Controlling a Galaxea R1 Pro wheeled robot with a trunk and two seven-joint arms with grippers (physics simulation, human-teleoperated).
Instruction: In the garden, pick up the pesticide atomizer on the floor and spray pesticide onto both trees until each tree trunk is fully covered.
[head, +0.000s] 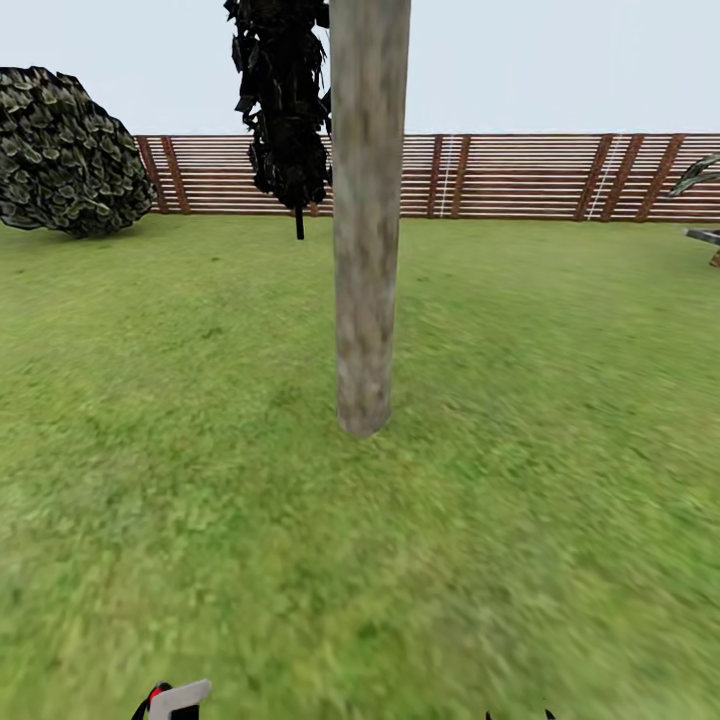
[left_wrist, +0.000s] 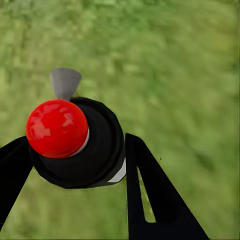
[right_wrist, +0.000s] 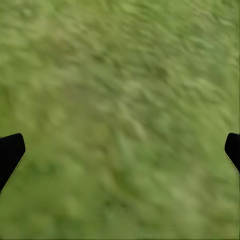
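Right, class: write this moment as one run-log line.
left gripper: shut on atomizer | right gripper: open | tree trunk: ahead on grass

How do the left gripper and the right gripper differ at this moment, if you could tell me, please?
The left gripper is closed on the pesticide atomizer, its fingers pressing the black top beneath the red knob, while the right gripper holds nothing. The left gripper's fingers sit close together, while the right gripper's fingers are spread wide apart. Both have black fingers and hang over the grass.
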